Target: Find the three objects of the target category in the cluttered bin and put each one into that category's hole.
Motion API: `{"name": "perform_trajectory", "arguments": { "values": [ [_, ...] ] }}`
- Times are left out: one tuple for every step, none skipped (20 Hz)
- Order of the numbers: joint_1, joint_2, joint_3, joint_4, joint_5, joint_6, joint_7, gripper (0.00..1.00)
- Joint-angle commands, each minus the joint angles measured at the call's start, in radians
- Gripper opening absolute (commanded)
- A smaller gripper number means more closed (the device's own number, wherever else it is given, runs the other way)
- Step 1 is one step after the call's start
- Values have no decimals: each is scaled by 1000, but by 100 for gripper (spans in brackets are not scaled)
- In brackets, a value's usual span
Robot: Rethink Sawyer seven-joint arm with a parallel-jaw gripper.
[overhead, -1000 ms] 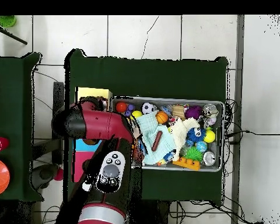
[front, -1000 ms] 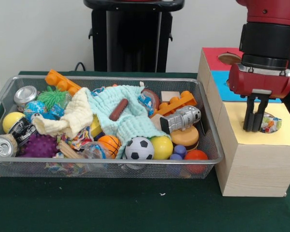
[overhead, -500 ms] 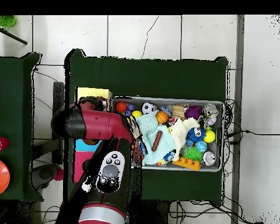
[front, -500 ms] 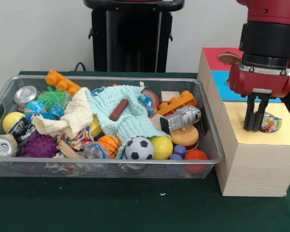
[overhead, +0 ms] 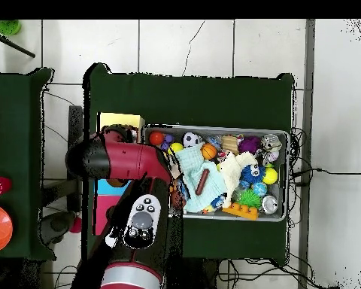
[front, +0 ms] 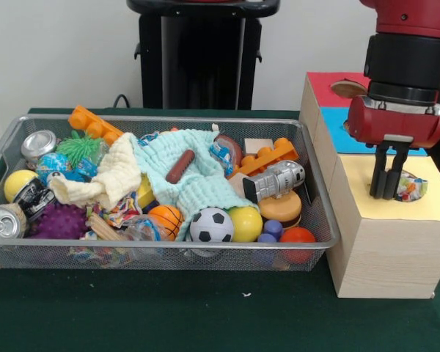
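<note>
The wire mesh bin (front: pixel 7 139) is packed with toys and plain cloths; one bright patterned scrap (front: pixel 121 213) can be made out low in the pile (more may be buried). Over at the yellow-topped box, a multicolour fabric piece (front: pixel 411 188) is lodged in the hole (front: pixel 405 192); the gripper (front: pixel 387 192) is parked on it with fingers nearly together, probably not gripping. Looks like the drop-off step; a lift and a swing to the bin would be needed next.
</note>
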Motion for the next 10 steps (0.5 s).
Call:
{"name": "perform_trajectory", "arguments": {
  "values": [
    [-27,170,117,31,-9,-73,181,0],
    [-27,176,118,30,-13,-89,180,0],
    [-30,182,122,29,-14,-102,180,0],
    [-30,187,123,28,-17,-114,180,0],
    [-30,191,124,26,-18,-121,180,0],
    [-26,196,117,21,-20,-123,179,0],
    [-20,195,109,18,-21,-114,177,0],
    [-15,180,103,22,-18,-85,176,0],
    [-11,165,97,26,-15,-57,174,0],
    [-6,136,92,37,-9,-14,175,0]
  ]
}}
